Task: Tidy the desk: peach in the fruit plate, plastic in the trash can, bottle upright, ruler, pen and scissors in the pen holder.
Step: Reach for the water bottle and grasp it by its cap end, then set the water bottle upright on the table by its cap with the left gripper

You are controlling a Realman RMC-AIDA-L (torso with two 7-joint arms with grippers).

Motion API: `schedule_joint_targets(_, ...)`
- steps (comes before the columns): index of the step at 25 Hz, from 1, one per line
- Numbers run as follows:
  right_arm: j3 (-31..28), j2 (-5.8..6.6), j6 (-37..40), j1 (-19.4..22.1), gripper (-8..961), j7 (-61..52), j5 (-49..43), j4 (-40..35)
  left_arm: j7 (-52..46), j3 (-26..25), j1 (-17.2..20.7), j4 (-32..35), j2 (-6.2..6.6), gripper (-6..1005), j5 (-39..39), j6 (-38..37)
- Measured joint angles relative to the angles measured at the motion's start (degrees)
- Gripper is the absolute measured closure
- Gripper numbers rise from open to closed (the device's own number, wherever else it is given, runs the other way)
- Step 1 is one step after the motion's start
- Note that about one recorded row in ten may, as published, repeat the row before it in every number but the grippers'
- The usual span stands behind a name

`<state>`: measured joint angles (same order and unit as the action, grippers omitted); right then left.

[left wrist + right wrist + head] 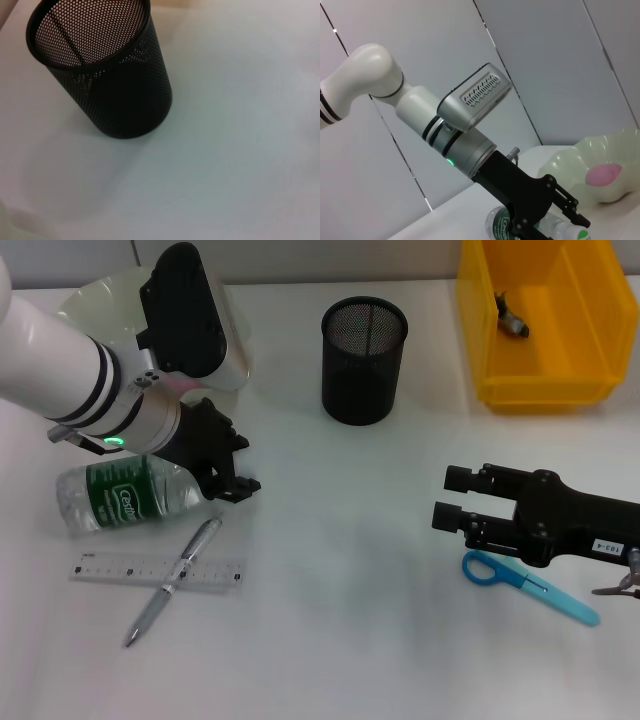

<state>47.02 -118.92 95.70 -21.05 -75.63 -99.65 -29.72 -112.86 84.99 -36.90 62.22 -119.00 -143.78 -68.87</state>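
Between the left gripper's [232, 472] spread fingers [246, 485]: cap end of the lying bottle [125, 496], not clamped. Right gripper [452, 498] hovers with fingers parted, scissors [528, 585] just below on worktop [340, 620].

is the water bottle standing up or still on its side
On its side. The water bottle lies flat on the desk above the ruler, with the left gripper at its cap end.

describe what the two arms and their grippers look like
The left arm is glossy white with black bands, a lit green ring, a grey wrist camera box, and a black left gripper. The right gripper is all black, blocky, with a small white label.
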Motion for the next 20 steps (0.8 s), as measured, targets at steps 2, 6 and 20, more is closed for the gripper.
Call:
schedule_joint_targets(2, -0.03, 0.0, 0.04, -0.07, 293, 0.0, 0.0, 0.0, -0.02, 0.0, -0.01, 0.01, 0.0, 430, 0.0, 0.13)
schedule_joint_targets(6, -0.09, -0.01, 0.07, -0.07, 293, -0.01, 0.02, -0.05, -0.25, 0.0, 0.17, 0.35, 0.0, 439, -0.01, 0.23)
schedule_joint_targets(20, -0.83, -0.01, -0.49, -0.44, 293, -0.02, 0.08, 0.03, -0.73, -0.77, 2.56, 7.16, 0.18, 570, 2.69, -0.09)
